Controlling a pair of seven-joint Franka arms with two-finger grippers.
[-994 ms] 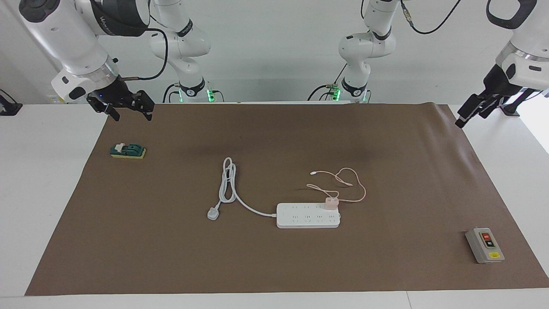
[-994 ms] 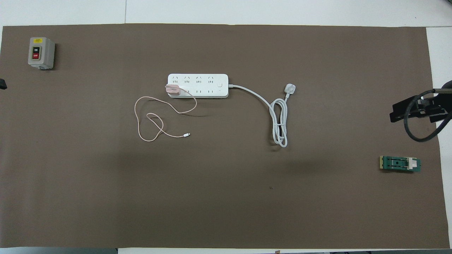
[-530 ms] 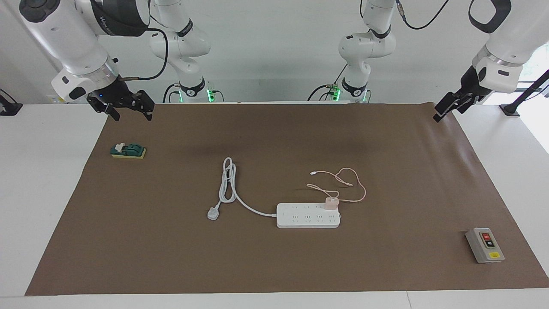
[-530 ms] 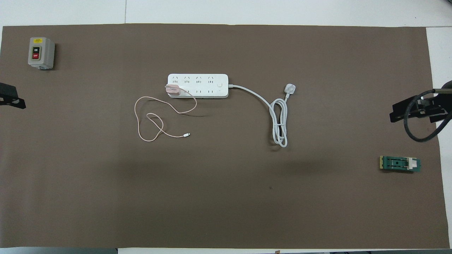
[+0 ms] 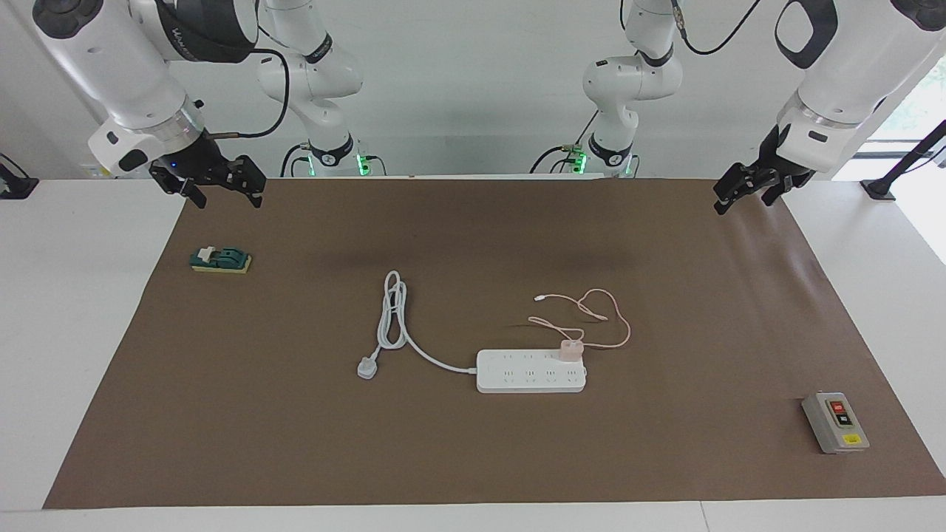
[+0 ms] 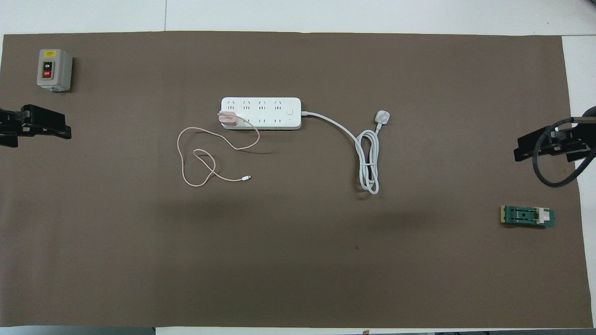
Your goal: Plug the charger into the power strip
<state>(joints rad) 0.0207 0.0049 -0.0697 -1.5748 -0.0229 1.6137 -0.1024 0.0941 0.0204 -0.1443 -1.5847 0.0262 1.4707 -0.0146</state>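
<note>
A brown mat (image 5: 473,443) covers the table, with 4 items on it. The strip (image 5: 531,372) lies flat near the mat's centre, its thick white cord (image 5: 395,314) running toward the right arm's end, looped, and ending in a plug (image 5: 367,367). The charger (image 5: 570,349) sits on the strip at the end toward the left arm, on the row nearer the robots; seated depth cannot be judged. Its pink cable (image 5: 599,318) coils on the mat at 12 o'clock from the charger in the facing view, white tip free. A grey switch box (image 5: 835,423) stands at the left arm's end, farther from the robots; a green block (image 5: 220,259) lies at the right arm's end, nearer to them. Nothing obstructs the strip. The right gripper (image 5: 219,191) hangs above the mat's edge near the green block, fingers spread wide, empty. The left gripper (image 5: 745,193) is raised over the mat's edge at its own end, tilted downward, fingers apart, empty. Compared with 1 second ago, the left gripper has swung inward from off the mat; the right arm waits unmoved, and all 4 items are unchanged.
</note>
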